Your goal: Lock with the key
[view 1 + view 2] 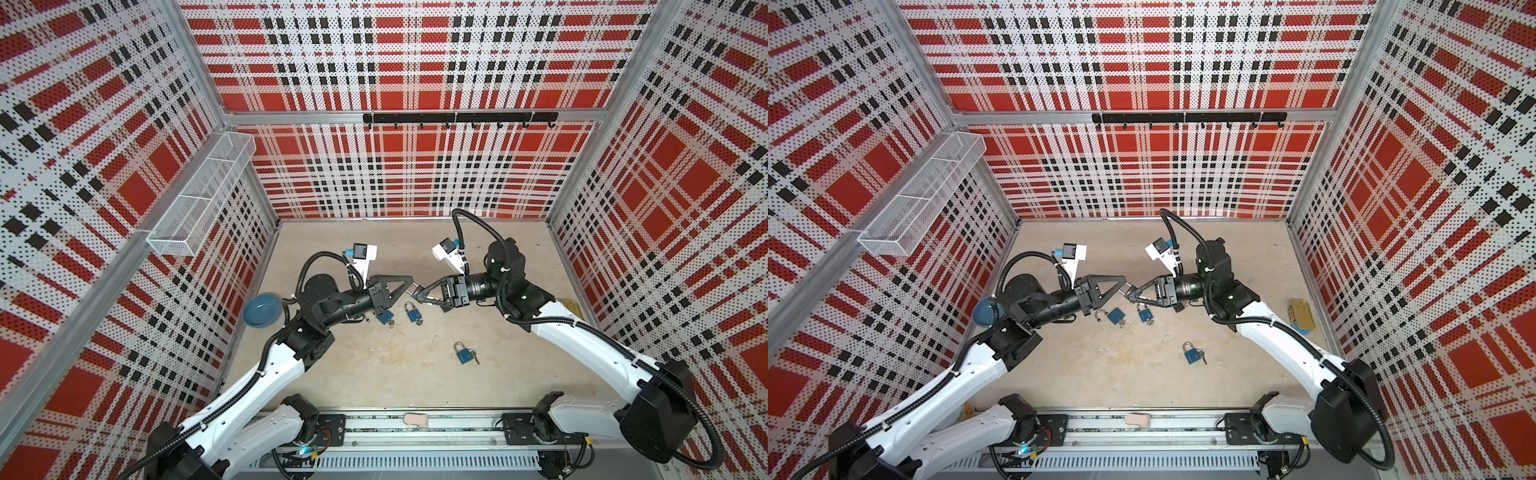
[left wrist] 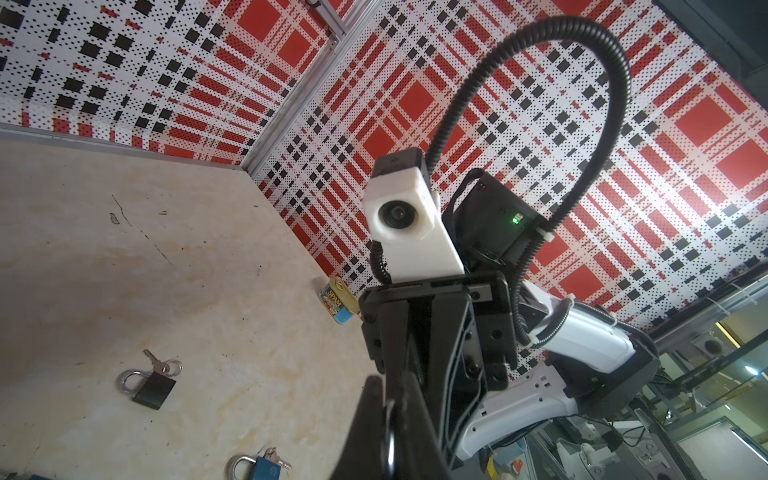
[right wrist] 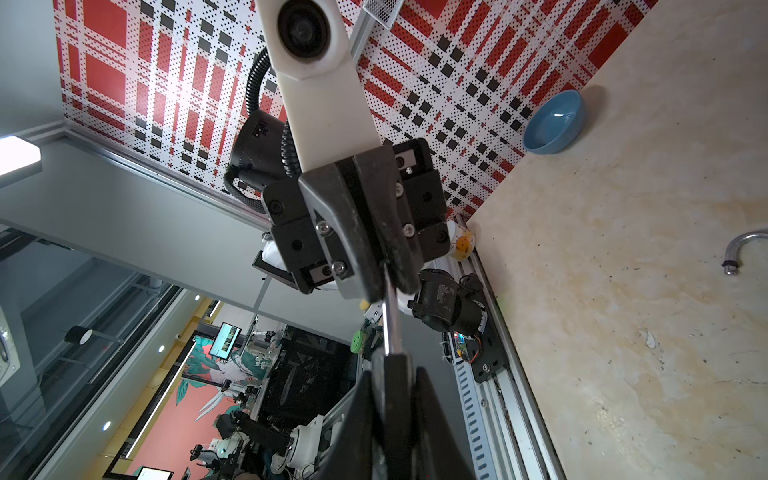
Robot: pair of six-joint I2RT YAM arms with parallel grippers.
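Note:
A padlock hangs in the air between my two grippers. My left gripper [image 1: 409, 283] is shut on its silver shackle [image 3: 390, 316], and my right gripper [image 1: 420, 289] is shut on its dark body [image 3: 392, 368]. Any key in this padlock is hidden. Below them on the table lie a blue padlock with its shackle swung open [image 1: 1115, 316] and a second blue padlock [image 1: 412, 313]. Nearer the front lies a third [image 1: 462, 353] with a key [image 1: 475, 356] on a ring beside it.
A blue bowl [image 1: 262, 311] sits by the left wall behind my left arm. A Spam can [image 1: 1302, 316] lies against the right wall. A wire basket [image 1: 199, 199] hangs on the left wall and a black hook rail [image 1: 457, 118] on the back wall.

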